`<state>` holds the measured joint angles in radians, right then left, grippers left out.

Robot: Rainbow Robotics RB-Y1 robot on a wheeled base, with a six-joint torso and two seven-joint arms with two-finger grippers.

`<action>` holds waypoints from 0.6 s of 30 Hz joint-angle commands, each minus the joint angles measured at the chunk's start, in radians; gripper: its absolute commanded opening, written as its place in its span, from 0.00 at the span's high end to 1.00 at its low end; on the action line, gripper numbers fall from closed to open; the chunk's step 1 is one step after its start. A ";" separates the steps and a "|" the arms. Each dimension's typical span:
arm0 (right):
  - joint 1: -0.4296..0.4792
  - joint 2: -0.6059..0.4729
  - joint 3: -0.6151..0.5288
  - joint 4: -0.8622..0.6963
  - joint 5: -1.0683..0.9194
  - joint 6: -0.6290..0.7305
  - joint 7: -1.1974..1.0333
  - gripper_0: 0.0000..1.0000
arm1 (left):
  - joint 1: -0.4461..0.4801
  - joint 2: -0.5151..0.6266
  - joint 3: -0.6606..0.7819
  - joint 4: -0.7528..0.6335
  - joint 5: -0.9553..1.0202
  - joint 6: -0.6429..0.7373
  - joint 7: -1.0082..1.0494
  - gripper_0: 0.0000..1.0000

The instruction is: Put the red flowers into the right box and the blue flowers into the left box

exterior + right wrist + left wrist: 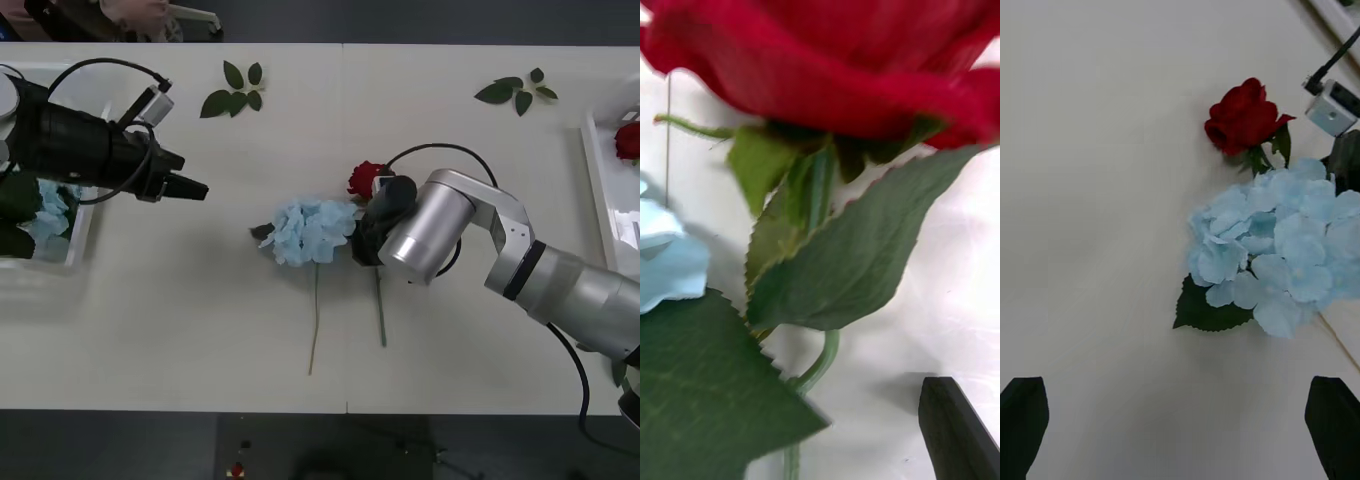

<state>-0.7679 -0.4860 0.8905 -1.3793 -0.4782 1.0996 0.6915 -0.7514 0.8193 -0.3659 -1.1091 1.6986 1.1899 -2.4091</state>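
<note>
The right gripper (pixel 368 235) is down over the red rose (pixel 365 178) mid-table, just right of the blue hydrangea (pixel 312 229). I can spot only 1 black finger (pixel 959 435) beside the stem, but the gripper is still mostly open. It should probably pinch the stem alone, clear of blue petals. The left gripper (pixel 190 187) hangs spread wide near the left box (pixel 80 240).

Our left arm reaches in from left edge, black forearm angled toward centre, left gripper (pixel 195 188) hovering above the surface, its black fingers (pixel 1022 420) spread wide apart. Our right arm comes from right near side, silver elbow bent, wrist turned down toward centre; right gripper (pixel 368 235) low, one black finger (pixel 959 435) visible.
</note>
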 commanded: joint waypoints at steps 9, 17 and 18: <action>-0.067 0.030 0.067 0.164 0.029 -0.090 0.045 1.00 | 0.288 -0.258 0.320 -0.704 -0.677 0.146 0.624 0.00; -0.071 0.010 0.067 0.187 0.032 -0.110 0.057 1.00 | 0.514 -0.361 0.259 -0.962 -0.833 0.148 0.926 0.00; -0.074 0.000 0.067 0.187 0.035 -0.110 0.060 1.00 | 0.535 -0.367 0.228 -0.994 -0.881 0.148 0.989 0.00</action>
<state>-0.8664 -0.4715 0.9524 -1.2268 -0.4486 0.9860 0.7036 -0.2523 0.4580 -0.0898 -2.0118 0.8819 1.3317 -1.5858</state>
